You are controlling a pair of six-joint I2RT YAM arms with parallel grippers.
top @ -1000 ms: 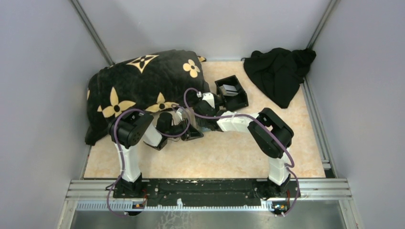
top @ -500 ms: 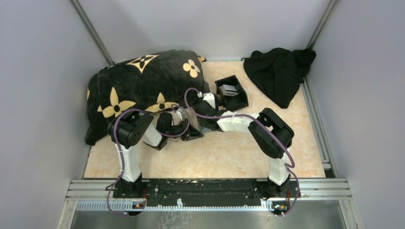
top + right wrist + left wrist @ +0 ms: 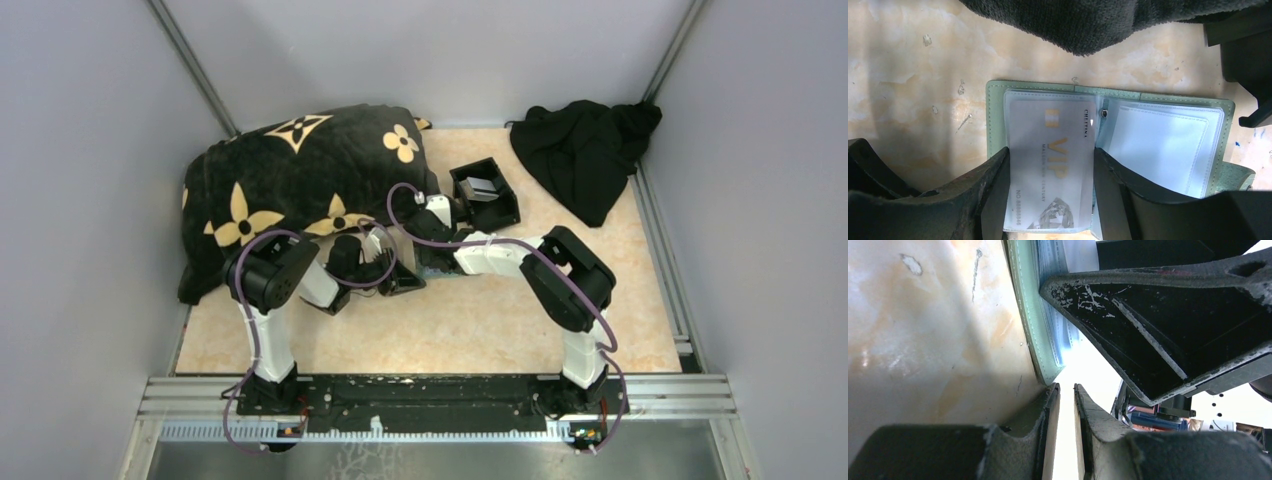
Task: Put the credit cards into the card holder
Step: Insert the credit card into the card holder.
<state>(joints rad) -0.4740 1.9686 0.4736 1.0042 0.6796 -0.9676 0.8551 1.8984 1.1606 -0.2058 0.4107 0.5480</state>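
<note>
Right wrist view: the card holder, a sage-green wallet, lies opened flat on the marbled bench, its clear plastic sleeves facing up. The right gripper has its jaws closed on the long edges of a credit card, a pale card printed "VIP" in gold. The card lies over the left-hand sleeve of the holder; whether its leading edge has entered the pocket cannot be told. The right-hand sleeve shows only a white, unprinted face. The black plush edge of a pillow lies just beyond the holder's far border.

Left wrist view: the left gripper sits low at the bench, its jaws drawn nearly together with only a slim bright slit between them and nothing seen in it. Its tips stand just beside a corner of the holder's green rim.

Top view: both grippers meet near the bench centre, beside the flower-patterned pillow. A black box stands just behind them, and a black cloth lies at the far right corner.
</note>
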